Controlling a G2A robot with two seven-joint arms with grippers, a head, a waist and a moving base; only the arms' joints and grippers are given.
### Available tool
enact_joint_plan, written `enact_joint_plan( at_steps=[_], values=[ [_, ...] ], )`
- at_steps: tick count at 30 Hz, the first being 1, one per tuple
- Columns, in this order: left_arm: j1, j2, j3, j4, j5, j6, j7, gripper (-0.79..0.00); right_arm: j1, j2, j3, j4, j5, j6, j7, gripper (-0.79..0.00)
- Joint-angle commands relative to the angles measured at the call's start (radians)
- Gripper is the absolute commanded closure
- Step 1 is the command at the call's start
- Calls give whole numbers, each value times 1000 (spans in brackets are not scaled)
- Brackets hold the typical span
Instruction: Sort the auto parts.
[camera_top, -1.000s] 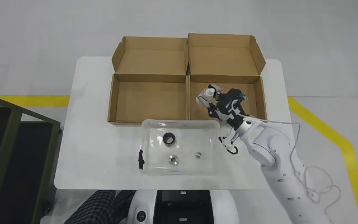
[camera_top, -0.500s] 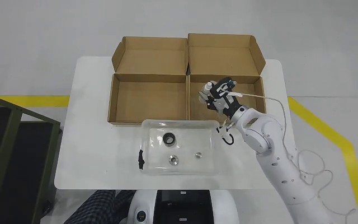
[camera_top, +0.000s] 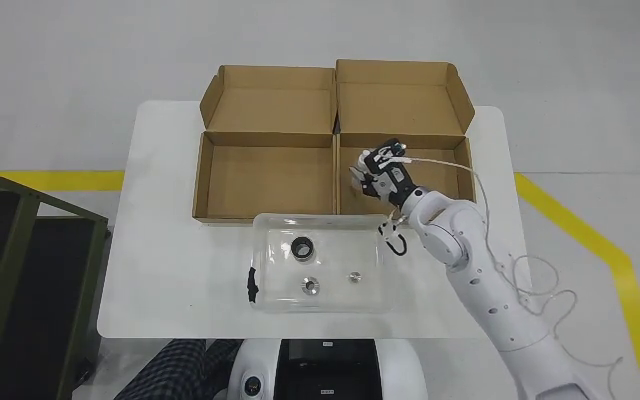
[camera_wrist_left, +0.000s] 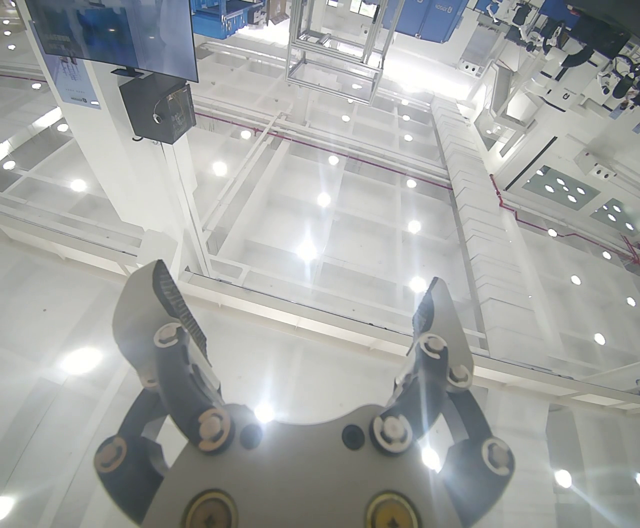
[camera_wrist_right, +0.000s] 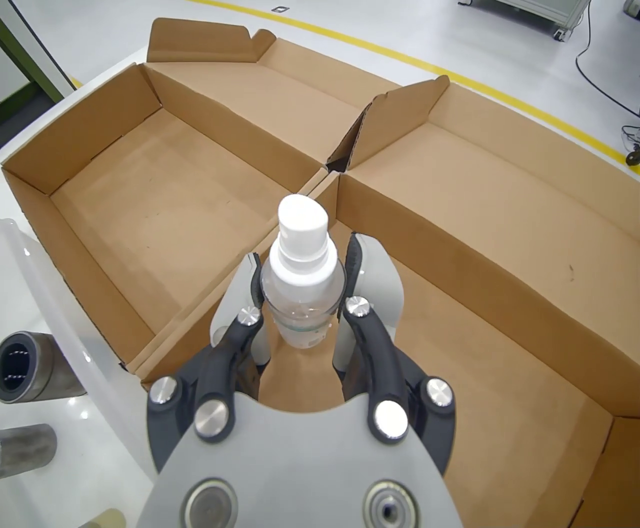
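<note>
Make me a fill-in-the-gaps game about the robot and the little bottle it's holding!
1. The right gripper is shut on a small clear bottle with a ____ cap.
2. The bottle hangs over one of ____ cardboard boxes.
3. The left gripper holds nothing and is ____.
4. The clear tray holds a grey cylinder made of ____.

Missing words: white, two, open, metal.

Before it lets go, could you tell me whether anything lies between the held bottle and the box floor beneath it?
Nothing visible does. The right gripper holds the bottle above the cardboard box, near its side wall, and the box floor below it is bare.
</note>
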Motion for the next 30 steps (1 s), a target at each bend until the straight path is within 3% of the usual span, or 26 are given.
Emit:
enact_joint_plan(
  at_steps=[1,5,10,12,15,18,30],
  values=[
    [0,0,0,0,0,0,0,-785,5,-2,-4,9,0,3,4,0],
    [0,0,0,0,0,0,0,-785,15,-6,-10,22,1,6,15,-3],
    [0,0,0,0,0,0,0,-785,23,-10,-13,47,7,-1,11,-77],
    [0,0,0,0,0,0,0,-785,25,-11,-12,56,9,-4,7,-145],
    [0,0,0,0,0,0,0,-785,25,-13,-12,66,12,-7,3,-372],
    [0,0,0,0,0,0,0,-785,18,-13,-9,61,10,-10,-1,-785],
    [0,0,0,0,0,0,0,-785,-61,6,65,-87,-41,-39,-14,-785]
  ],
)
